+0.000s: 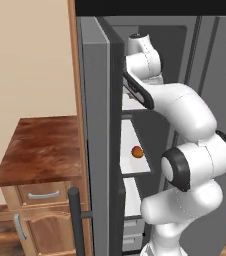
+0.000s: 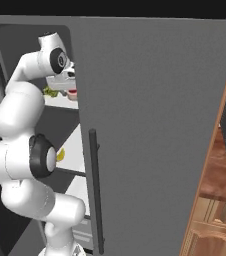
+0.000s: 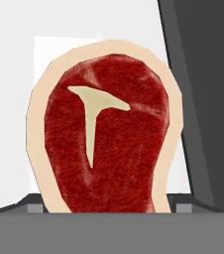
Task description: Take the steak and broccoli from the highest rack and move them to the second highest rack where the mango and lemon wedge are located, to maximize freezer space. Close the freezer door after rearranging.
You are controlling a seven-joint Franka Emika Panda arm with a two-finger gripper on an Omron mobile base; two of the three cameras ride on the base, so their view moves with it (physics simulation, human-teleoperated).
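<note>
Red steak [image 3: 104, 144] with cream rim lay flat on top rack [image 3: 15, 99], close under my gripper [image 2: 71, 75]. Finger spread: could not tell. Judged it thin, limp, slick; best pinched across narrow edge.
</note>
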